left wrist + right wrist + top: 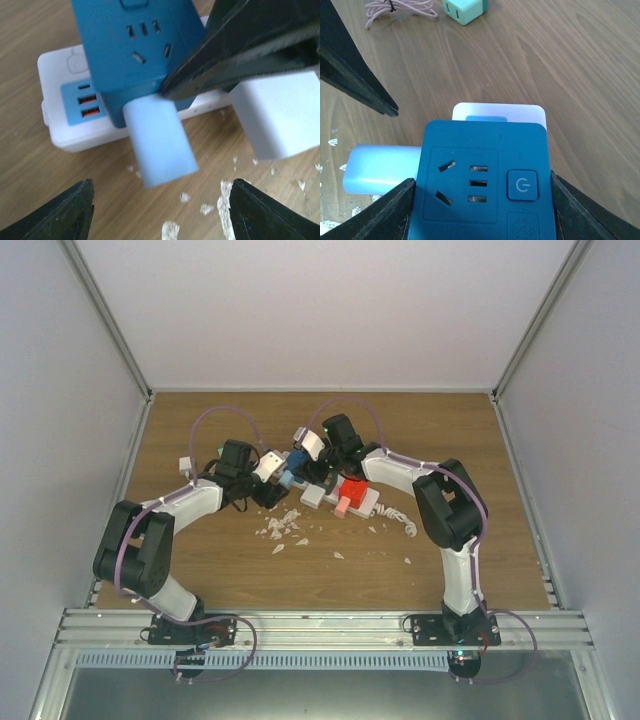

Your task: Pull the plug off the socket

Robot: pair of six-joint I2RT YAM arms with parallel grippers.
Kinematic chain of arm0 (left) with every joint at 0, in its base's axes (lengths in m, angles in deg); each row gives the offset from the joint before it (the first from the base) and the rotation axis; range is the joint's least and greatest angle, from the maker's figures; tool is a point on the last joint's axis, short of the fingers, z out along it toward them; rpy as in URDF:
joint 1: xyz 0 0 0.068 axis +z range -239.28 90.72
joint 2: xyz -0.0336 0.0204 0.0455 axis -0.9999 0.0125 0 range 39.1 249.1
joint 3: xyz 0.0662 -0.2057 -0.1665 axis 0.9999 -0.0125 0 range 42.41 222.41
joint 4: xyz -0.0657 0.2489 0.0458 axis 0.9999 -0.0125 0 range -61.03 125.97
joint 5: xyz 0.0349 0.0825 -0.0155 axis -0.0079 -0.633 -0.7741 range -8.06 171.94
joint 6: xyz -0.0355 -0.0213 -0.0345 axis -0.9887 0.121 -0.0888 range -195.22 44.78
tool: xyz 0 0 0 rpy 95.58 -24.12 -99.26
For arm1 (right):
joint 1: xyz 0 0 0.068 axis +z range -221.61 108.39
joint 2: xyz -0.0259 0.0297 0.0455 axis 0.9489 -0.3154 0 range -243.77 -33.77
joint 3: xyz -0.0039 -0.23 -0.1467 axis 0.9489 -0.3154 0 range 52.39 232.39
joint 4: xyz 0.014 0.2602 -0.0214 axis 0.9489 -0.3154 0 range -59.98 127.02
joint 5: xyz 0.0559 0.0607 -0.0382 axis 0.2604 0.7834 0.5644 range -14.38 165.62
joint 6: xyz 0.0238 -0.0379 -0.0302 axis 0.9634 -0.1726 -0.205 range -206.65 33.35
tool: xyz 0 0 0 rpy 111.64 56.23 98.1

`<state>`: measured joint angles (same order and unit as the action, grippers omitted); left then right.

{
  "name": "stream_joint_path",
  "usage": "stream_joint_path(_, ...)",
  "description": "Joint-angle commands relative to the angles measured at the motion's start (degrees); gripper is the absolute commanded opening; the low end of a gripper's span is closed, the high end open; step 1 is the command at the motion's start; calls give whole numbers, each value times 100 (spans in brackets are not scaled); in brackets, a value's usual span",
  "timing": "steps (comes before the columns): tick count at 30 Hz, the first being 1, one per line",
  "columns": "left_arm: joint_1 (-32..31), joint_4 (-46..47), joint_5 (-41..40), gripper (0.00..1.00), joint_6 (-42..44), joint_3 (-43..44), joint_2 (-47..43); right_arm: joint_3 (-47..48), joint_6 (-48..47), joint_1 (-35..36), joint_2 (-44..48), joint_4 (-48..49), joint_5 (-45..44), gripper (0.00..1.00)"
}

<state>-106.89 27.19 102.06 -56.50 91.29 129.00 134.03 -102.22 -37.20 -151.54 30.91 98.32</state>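
The white power strip (365, 502) lies mid-table, its coiled cord (400, 520) trailing right. A dark blue cube adapter (485, 175) is plugged into its end, over the blue outlet face (82, 100). A pale blue cylindrical plug (160, 145) sticks out of the cube's side. My right gripper (482, 180) is shut on the cube, one finger on each side; it also shows in the top view (312, 472). My left gripper (161, 186) is open, its fingers wide apart just below the pale blue plug's free end, touching nothing; it shows in the top view (270, 490).
A red plug (350, 490) sits farther along the strip. A white block-shaped plug (280, 117) stands beside the cube. White scraps (283, 526) litter the wood in front. A mint charger (465, 11) with a pink cable (395, 7) lies behind. Enclosure walls stand on three sides.
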Motion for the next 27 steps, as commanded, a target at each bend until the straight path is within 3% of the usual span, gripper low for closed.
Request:
stream_joint_path(1,-276,670,-412,73,-308,345,374,-179,77,-198,-185,62,-276,36)
stream_joint_path(8,-384,745,-785,50,-336,621,798,-290,114,-209,-180,151,-379,35)
stream_joint_path(15,-388,700,-749,24,-234,325,571,-419,155,-293,-135,290,-610,31)
stream_joint_path(27,-380,355,-750,15,42,-281,-20,-543,205,-373,-125,492,-1182,25)
